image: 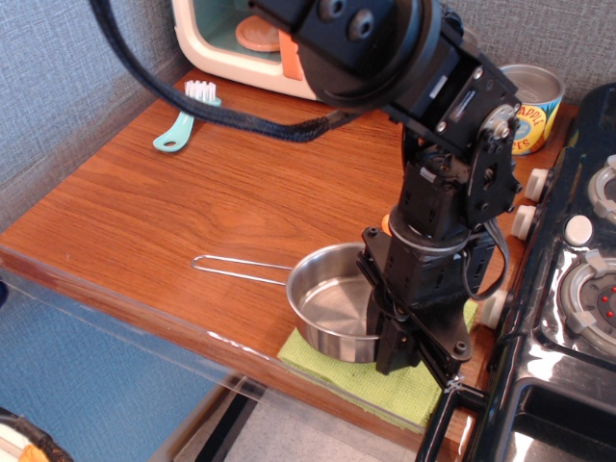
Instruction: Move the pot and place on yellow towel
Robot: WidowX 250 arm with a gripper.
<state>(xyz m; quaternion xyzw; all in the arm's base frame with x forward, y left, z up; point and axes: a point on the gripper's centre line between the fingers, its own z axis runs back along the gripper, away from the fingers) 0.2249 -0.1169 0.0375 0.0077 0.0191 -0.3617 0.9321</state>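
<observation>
We see the pot (332, 306) sitting low over the left part of the yellow towel (399, 383), its bowl open upward and its base overlapping the cloth's left corner. Its long axis runs nearly level across the view: the thin wire loop handle (241, 269) points left, out over bare wood, with its tip well clear of the surface's front lip. The right side of the pot's rim is hidden behind the gripper (399, 337), which reaches down at that rim; we judge it clamped on the pot's right wall, though the fingertips themselves are masked by the black housing. Whether the pot's base rests on the cloth or hangs just above it, we cannot tell.

The towel lies at the front right of the wooden surface (192, 192), its near edge close to the front lip and its right side near the black stove (568, 318). Left of the pot, a broad stretch of wood lies open. Far back left, a teal brush (186, 115) rests near the toy microwave (260, 48), and a labelled can (529, 106) stands at the back right, all well apart from the pot.
</observation>
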